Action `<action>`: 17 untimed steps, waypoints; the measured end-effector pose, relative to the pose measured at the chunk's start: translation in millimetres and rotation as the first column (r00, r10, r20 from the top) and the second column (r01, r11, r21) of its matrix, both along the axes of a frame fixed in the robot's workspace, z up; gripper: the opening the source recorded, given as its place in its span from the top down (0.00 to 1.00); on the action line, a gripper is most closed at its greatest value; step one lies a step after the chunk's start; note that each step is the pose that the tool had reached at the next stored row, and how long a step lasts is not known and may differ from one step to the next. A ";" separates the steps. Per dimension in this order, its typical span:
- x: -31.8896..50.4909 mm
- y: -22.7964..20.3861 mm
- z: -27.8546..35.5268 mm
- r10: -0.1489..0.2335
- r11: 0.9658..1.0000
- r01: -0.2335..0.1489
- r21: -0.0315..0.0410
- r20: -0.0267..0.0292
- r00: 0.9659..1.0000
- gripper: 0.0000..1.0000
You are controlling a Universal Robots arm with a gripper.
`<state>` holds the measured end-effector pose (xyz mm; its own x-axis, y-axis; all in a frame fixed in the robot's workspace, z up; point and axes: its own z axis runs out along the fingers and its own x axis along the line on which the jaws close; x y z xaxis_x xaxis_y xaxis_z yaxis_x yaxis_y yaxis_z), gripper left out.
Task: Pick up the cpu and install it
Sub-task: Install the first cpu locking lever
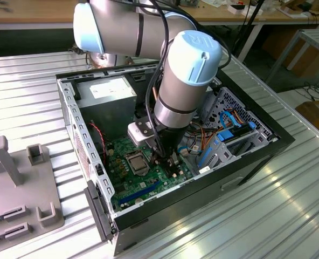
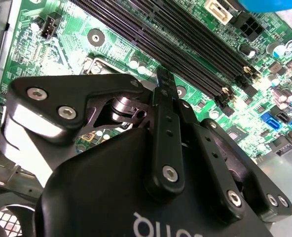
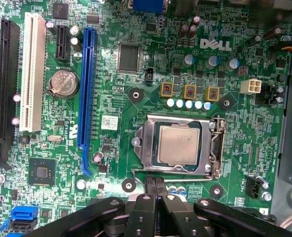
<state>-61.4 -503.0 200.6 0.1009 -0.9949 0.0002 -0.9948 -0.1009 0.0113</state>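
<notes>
- Reaching down into the open case [image 1: 68, 102], the arm [image 1: 184, 81] holds its claw [image 1: 167, 159] low over the motherboard [image 1: 148, 183] in the exterior view.
- In the first wrist view the claw [image 3: 155, 185] has its two fingers pressed together with no gap, and nothing sits between them; the tips lie just beside the edge of the socket [image 3: 178, 143].
- The cpu [image 3: 179, 144] lies flat in the socket, its metal lid facing up, framed by the silver bracket; claw and cpu are apart.
- A thin wire lever [image 3: 141, 173] runs along the socket's edge nearest the fingertips.
- In the exterior view the cpu [image 1: 136, 162] sits on the board toward that view's left of the claw.
- The second wrist view shows the fingers [image 2: 164, 118] edge-on, closed, over the board near the black memory slots [image 2: 185, 44].
- On the board: a blue slot [image 3: 88, 94], a white slot [image 3: 33, 74], a coin cell [image 3: 63, 82].
- The case stands on a ribbed metal bench [image 1: 289, 210]; a grey fixture [image 1: 19, 183] rests at the exterior view's left, well apart.
</notes>
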 end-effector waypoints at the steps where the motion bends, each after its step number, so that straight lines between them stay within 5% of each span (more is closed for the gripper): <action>1: 0.0 0.0 1.1 0.000 1.000 0.000 0.000 0.000 1.000 0.89; 10: -0.1 0.1 12.1 0.002 1.000 -0.002 0.000 0.000 1.000 0.89; 17: -6.4 1.7 12.3 0.003 1.000 -0.003 0.000 0.000 1.000 0.89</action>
